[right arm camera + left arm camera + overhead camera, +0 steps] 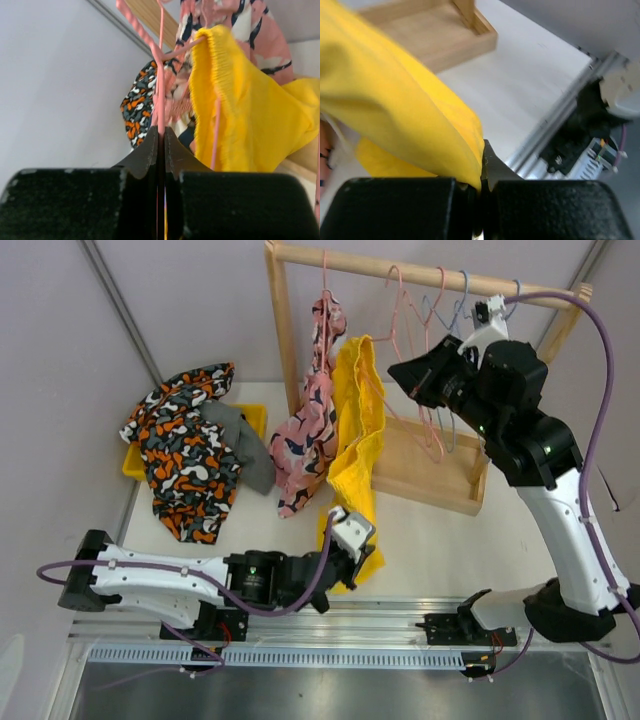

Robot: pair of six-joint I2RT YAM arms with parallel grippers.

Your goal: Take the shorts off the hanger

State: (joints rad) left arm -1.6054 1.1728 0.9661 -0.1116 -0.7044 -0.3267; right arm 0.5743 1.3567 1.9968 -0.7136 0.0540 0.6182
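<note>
Left gripper [483,172] is clamped shut on the bottom hem of the yellow shorts [358,420]. Right gripper [161,145] is pinched together on the thin wire of the pink hanger [161,85]. The yellow pair hangs mid-scene from the pink hanger at 12 o'clock, its lower end draping down to the desk [450,550] toward 6. It's plain bright yellow, soft, with a gathered elastic waistband hooked over the hanger arm. To do this step well, I'd hold the hanger steady with the right arm and draw the hem down and toward 7 o'clock in one smooth pull. I'd watch that the waistband slides off the arm rather than snagging and dragging the hanger. The pink shark-print shorts [310,430] hang touching it at 9 o'clock, so I'd pull away from them. The camouflage shorts [185,450] and grey shorts [250,445] are already off, piled on a yellow bin [255,415] at 9 o'clock.
</note>
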